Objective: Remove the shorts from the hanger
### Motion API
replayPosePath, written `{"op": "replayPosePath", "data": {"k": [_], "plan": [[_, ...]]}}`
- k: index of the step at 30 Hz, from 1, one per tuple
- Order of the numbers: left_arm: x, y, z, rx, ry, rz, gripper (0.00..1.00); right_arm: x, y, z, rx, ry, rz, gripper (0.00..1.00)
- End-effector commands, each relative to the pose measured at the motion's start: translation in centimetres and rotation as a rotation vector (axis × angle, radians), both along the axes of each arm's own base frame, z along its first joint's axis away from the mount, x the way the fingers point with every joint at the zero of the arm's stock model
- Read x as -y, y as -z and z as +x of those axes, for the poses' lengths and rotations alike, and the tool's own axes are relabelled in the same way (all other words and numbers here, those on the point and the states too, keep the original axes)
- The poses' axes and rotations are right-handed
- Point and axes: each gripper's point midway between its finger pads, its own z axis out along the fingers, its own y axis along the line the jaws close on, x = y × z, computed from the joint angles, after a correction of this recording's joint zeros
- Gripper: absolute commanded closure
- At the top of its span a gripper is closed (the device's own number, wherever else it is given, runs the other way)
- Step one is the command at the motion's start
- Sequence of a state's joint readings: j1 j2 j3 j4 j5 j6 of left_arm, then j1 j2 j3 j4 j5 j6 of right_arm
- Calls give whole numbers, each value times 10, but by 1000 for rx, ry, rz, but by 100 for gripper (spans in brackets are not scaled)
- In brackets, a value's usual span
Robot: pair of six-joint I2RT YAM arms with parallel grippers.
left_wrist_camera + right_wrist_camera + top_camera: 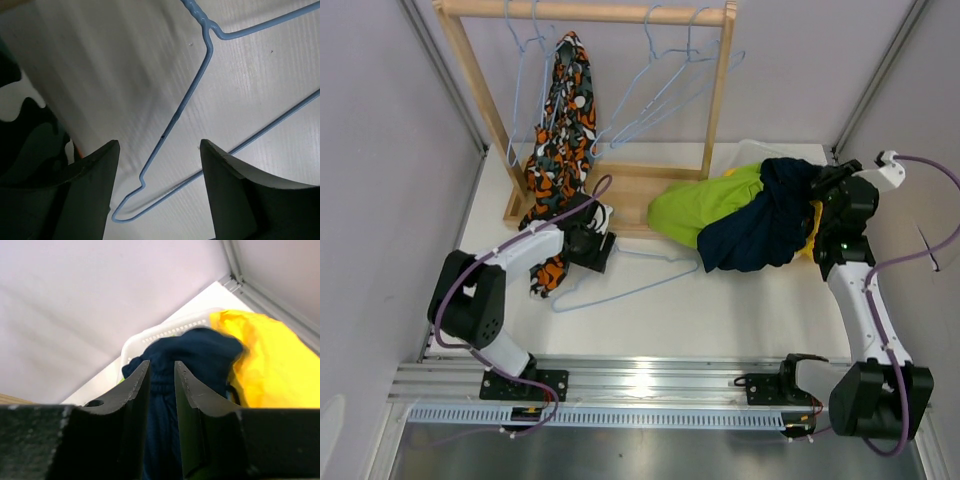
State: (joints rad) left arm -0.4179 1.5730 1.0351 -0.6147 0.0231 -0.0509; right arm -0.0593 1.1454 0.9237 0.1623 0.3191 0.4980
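The orange-black-white patterned shorts (pixel 560 130) hang from a hanger on the wooden rack (pixel 720 90), their lower end trailing onto the table. My left gripper (pixel 603 250) is open and empty beside them, just above a blue wire hanger (pixel 620 290) lying on the table. In the left wrist view the gripper (pixel 160 150) straddles the hanger's end (pixel 175 125). My right gripper (pixel 820 195) is opening by the navy shorts (pixel 760 230), which lie over the lime green (pixel 695 210) and yellow shorts (pixel 815 222). Navy fabric (pixel 200 355) lies beyond its jaws (pixel 161 372). No light blue shorts show.
Several empty blue hangers (pixel 660 90) hang on the rack at the back. A white basket (pixel 165 332) sits under the pile of shorts at the back right, by the wall corner. The rack's wooden base (pixel 640 185) lies between both arms.
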Motion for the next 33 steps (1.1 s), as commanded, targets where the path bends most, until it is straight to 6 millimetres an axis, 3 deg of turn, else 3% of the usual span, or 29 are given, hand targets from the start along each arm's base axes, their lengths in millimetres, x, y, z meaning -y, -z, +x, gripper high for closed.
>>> {"op": "replayPosePath", "data": {"k": [1,6,9,12,15,17,18,20,21,23,24,26,27,29,33], "plan": [[16,5,5,-10,58,-62,29,9,-12,-17,58,13,9,68],[11,27,2,-65,42,-22,31,13,-20,-31,65,-8,8,68],[6,42,2,-100,22,14,42,14,-25,-43,82,-7,13,68],[0,56,-1,-141,8,61,72,14,-27,-51,98,-5,18,68],[3,64,-7,-184,15,48,91,14,-25,-53,83,-5,16,69],[6,59,-9,-185,17,27,100,17,-24,-56,83,-1,16,69],[8,54,-10,-177,17,9,100,15,-24,-57,85,-11,17,69],[14,36,-11,-153,12,-40,100,15,-29,-63,96,-10,9,69],[15,12,-10,-104,5,-67,100,14,-31,-66,96,-13,4,69],[13,-17,-12,-46,-17,-88,100,15,-42,-70,106,-15,-24,69],[10,-48,-16,24,-22,-114,100,14,-44,-72,98,-18,-33,69],[-2,-78,-21,89,-62,-96,100,15,-59,-77,109,-19,-66,69],[-5,-109,-21,165,-70,-118,100,15,-60,-79,100,-18,-69,69],[-17,-129,-25,215,-106,-92,100,15,-68,-84,106,-10,-69,69],[-21,-191,-29,343,-135,-133,100,8,-70,-90,133,-36,-31,68]]}}
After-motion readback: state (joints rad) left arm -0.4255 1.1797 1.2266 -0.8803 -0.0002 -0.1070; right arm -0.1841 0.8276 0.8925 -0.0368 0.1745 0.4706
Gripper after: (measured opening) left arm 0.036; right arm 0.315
